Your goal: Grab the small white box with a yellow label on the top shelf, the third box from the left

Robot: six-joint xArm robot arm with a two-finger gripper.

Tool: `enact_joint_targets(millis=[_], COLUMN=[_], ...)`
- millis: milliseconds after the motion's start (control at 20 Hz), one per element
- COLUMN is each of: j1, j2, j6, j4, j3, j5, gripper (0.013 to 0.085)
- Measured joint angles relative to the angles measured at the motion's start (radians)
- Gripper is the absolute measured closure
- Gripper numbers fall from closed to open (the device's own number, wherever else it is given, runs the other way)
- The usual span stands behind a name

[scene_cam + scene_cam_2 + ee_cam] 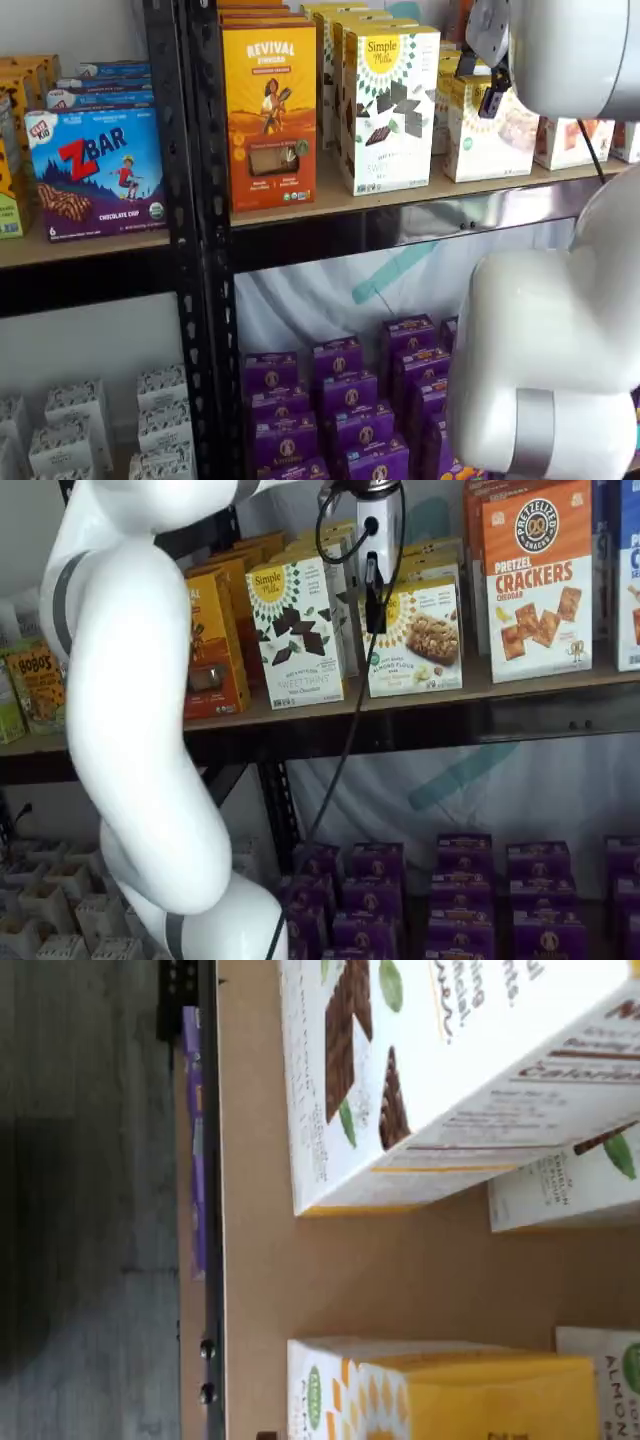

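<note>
The small white box (420, 640), with a yellow sunburst label and a baked-goods picture, stands on the top shelf (450, 720) right of a taller white chocolate carton (295, 630). It shows in both shelf views, partly behind the arm in one (490, 135). The gripper (373, 598) hangs from above in front of the box's left side. Only one black finger shows, side-on, so I cannot tell whether it is open. In a shelf view a black finger (492, 100) sits before the box's upper part. The wrist view shows the box's yellow top (490, 1395) and the bare shelf board (260, 1260).
An orange Revival carton (268, 110) stands left of the tall white carton (385, 110). An orange pretzel cracker carton (535, 580) stands right of the small box. Purple boxes (340, 400) fill the lower shelf. The white arm (140, 730) crosses in front of the shelves.
</note>
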Motion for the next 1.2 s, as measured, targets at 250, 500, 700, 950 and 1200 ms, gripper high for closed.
enact_joint_targets(millis=[250,500,700,950,1200], j1=[0.03,0.049,0.053,0.044,0.035], j2=[0.026,0.041,0.057,0.064,0.066], j6=[0.023,0.037,0.041,0.034,0.028], j4=[-0.077,-0.137,-0.155,-0.145,-0.126], j3=[-0.028,-0.034,-0.05,-0.059,-0.067], j5=[0.04,0.066,0.099,0.111,0.122], gripper=[0.013,0.013,0.013,0.013,0.025])
